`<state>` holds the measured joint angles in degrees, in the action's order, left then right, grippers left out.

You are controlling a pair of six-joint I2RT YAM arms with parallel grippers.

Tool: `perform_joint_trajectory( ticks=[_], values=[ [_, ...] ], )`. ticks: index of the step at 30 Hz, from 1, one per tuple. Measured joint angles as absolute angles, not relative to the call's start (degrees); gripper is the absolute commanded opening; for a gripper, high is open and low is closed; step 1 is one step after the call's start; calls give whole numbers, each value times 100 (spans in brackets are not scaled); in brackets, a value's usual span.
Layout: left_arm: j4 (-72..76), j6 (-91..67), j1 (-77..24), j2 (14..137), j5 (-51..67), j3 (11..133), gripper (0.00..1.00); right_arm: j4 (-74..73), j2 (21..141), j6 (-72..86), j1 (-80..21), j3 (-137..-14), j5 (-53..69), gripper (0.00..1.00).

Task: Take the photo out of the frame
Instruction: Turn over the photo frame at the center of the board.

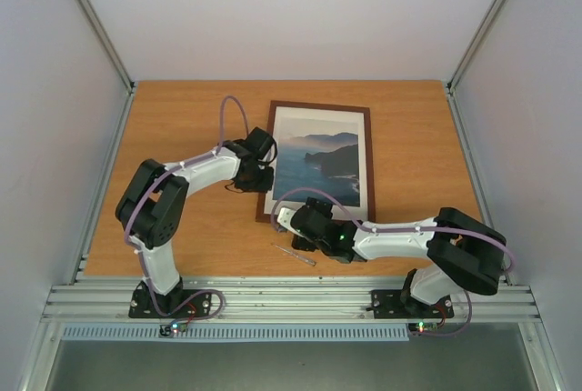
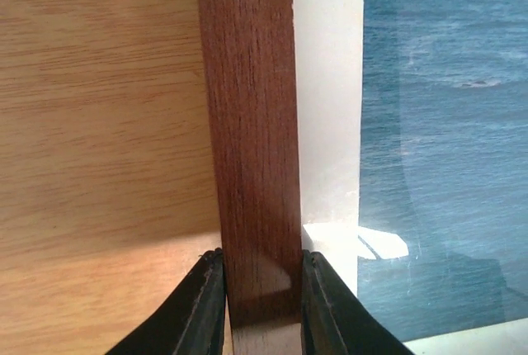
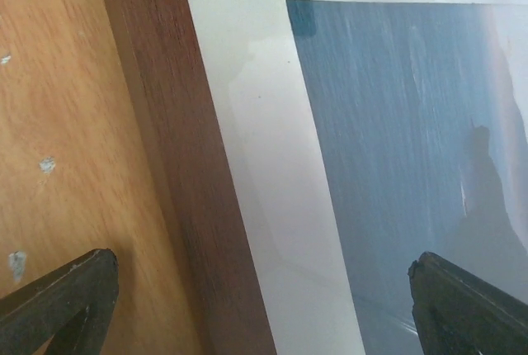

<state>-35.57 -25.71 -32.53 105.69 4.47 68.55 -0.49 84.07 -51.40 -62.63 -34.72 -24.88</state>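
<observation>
Reddish-brown wood in the left end effector: grips the side rail of the frame, narrowed to the rail's width, one dark finger pressed to each flank; holds nothing else; meets the rail partway along its left side in the overhead view. Immediately right of that grip, inside the rail: white mat, then the photo, rippled blue sea, flat within the frame and under a faint sheen; immediately left of the grip: bare orange-brown surface. Right end effector: stands spread wide, grasps nothing; straddles the near rail of the same frame close to its corner, one finger above the surface outside the frame, the other above the photo; cannot tell whether either fingertip touches what lies beneath. Between those two fingers, in order: surface, wooden rail, strip of mat, blue corner of the photo. From overhead: frame flat on the surface ahead of both end effectors, photo face up inside it, dark cliffs and pale sky plain to see; reaches away from the right end effector toward the far side; sits right of the left end effector, touching it. On the surface just behind the right end effector, on the near side: thin tool, apart from the frame.
</observation>
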Motion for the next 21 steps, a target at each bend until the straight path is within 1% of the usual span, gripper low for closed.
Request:
perform_joint_trajectory(
  ticks=[11,21],
  values=[
    [-3767,-2620,-3264,10195,346,6855,1,644,8962,-5352,-6560,-3437,-3253,95],
    [-3826,-2663,-3208,9743,167,6632,0,1313,9317,-5586,-6576,-3430,-4211,86]
  ],
)
